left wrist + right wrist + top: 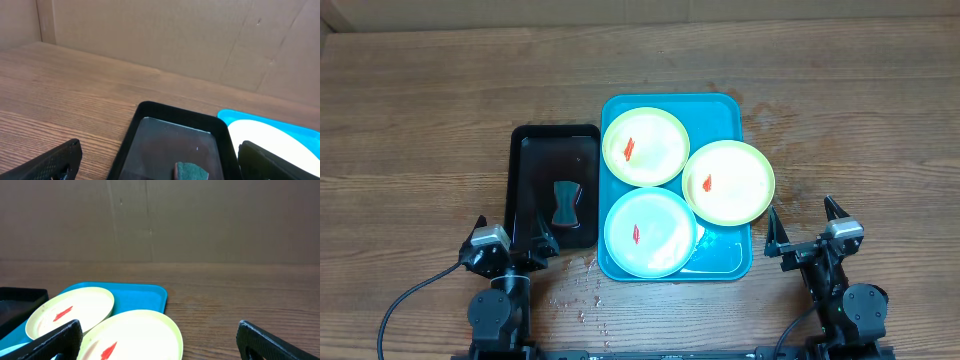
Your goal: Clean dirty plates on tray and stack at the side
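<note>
Teal plastic anchors the scene: the tray (722,262) lies on the wooden surface (420,120), and all three plates (645,147) rest on it, each with a red smear (629,149) at its centre. One yellow-green plate sits at the tray's far end, the second yellow-green plate (728,182) overhangs the tray's right rim, and the mint-white plate (650,232) fills its near left corner. Nothing is stacked beside the tray, so by my reading the task stands at its very start, with no plate cleaned yet.

Just left of the tray lies a black tray (545,160) holding a dark pad (566,203) (a sponge, it seems). The next move likely calls for the left arm (498,300) to reach forward and down into it and close on the pad across its narrow waist. Meanwhile the right arm (845,300) could ready itself to steady or lift the overhanging plate.

Both arms are folded low at the near edge of the surface, the left one off the tray's near left corner, the right one off its near right corner. Left jaws and right jaws alike stand spread wide, gripping nothing and touching nothing, and point toward the tray's far end.
</note>
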`<act>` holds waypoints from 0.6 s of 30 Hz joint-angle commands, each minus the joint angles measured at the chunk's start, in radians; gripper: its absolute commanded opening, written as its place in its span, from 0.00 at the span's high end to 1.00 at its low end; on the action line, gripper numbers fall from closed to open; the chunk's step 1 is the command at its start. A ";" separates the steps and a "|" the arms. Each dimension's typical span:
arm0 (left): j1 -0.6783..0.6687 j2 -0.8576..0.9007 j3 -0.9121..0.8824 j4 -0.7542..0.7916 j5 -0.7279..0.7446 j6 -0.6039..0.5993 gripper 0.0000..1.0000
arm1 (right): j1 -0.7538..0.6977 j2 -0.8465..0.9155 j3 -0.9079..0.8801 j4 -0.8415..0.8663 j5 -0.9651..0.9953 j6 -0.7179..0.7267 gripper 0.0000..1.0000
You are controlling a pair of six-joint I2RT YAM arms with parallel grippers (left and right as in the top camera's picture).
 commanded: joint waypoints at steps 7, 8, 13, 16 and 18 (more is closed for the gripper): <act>-0.010 -0.026 -0.003 0.000 -0.006 0.027 0.00 | -0.004 -0.005 -0.010 0.008 -0.001 0.004 0.00; -0.010 -0.025 -0.003 0.000 -0.006 0.027 0.01 | -0.004 -0.005 -0.010 0.008 -0.001 0.004 0.00; -0.010 -0.024 -0.003 0.000 -0.006 0.027 0.00 | -0.004 -0.005 -0.010 0.008 -0.001 0.004 0.00; -0.010 -0.024 -0.003 0.000 -0.006 0.027 0.00 | -0.004 -0.005 -0.010 0.008 -0.001 0.004 0.00; -0.010 -0.024 -0.003 0.000 -0.006 0.027 0.00 | -0.004 -0.005 -0.010 0.008 -0.001 0.004 0.00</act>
